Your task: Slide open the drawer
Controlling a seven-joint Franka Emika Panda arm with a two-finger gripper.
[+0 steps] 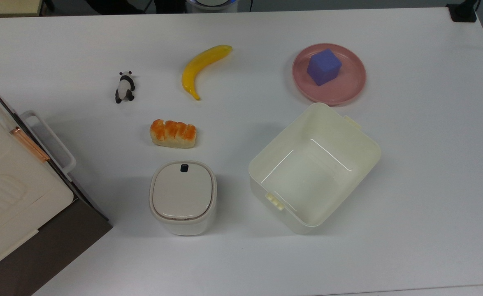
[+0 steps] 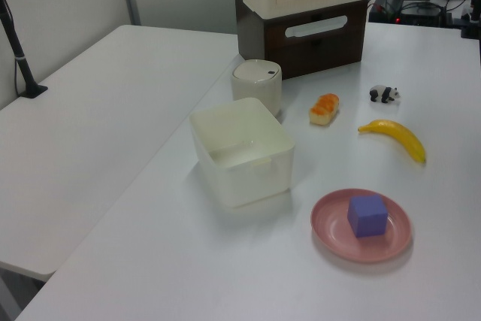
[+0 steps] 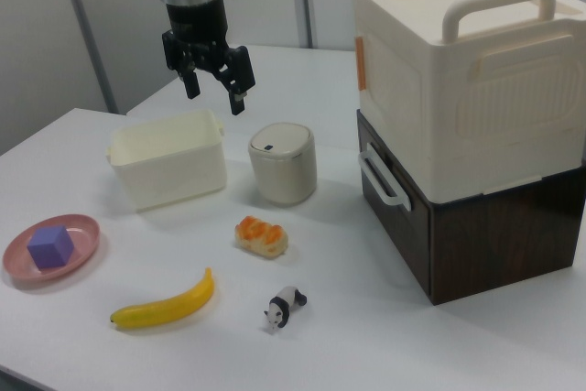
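The pincer point(image 3: 213, 80) hangs in the air with its two fingers spread apart and nothing between them, pointing down over the far part of the counter point(image 3: 110, 345) in the right view. Beneath it and slightly toward the right view's left sits the cream tub point(image 3: 168, 169); just below it toward the right view's right stands the small lidded bin point(image 3: 283, 163). Nearer the camera than the pincer lie the bread roll point(image 3: 261, 235), the toy panda point(image 3: 285, 307), the banana point(image 3: 165, 302) and the pink plate point(image 3: 50, 251) carrying the purple cube point(image 3: 49, 246).

The drawer point(image 3: 389, 191) is well apart from the pincer, off toward the right view's right and lower down, in the dark brown cabinet point(image 3: 494, 226) that carries the cream appliance point(image 3: 458, 70) on top. Its front looks flush with the cabinet face, and its white loop handle point(image 3: 382, 180) stands out from the panel, facing the bin and the bread roll. In the left view the same dark front shows no gap around it, so I judge the drawer fully shut.

Nothing of the task is done yet, as far as can be seen: the pincer is not touching the handle and is not near it. What remains is the whole job: crossing over past the bin toward the cabinet, dropping to handle height, getting a finger behind or around the loop, and pulling the drawer straight out from the cabinet face. The bin and the bread roll lie near the space in front of the drawer and may crowd the approach.
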